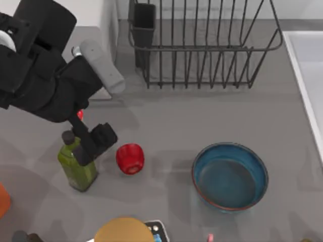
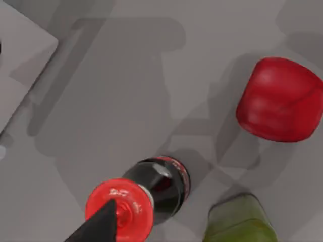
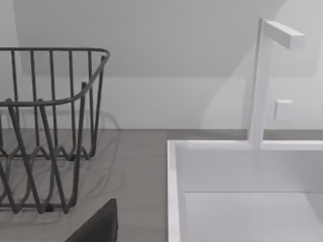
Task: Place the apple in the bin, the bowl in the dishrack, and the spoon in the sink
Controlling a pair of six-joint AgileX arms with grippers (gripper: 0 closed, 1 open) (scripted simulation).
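The red apple (image 1: 130, 158) lies on the grey table left of centre, and it is also in the left wrist view (image 2: 279, 99). My left gripper (image 1: 96, 142) hangs open just left of the apple, not touching it, above a green bottle (image 1: 78, 166). One of its dark fingers (image 2: 101, 224) crosses the red cap of a dark bottle (image 2: 151, 189). The blue bowl (image 1: 229, 175) sits upright to the right of the apple. At the back stands the black wire dishrack (image 1: 202, 50), with the white sink (image 1: 308, 65) at the right edge. The bin and the spoon are out of view. My right gripper (image 3: 96, 229) is near the sink (image 3: 174, 191) and dishrack (image 3: 50, 101).
A pale grey elongated piece is part of the left arm's wrist. Along the front edge are an orange item (image 1: 2, 199), a tan round object (image 1: 123, 229) and small bits. A white faucet (image 3: 262, 75) rises behind the sink.
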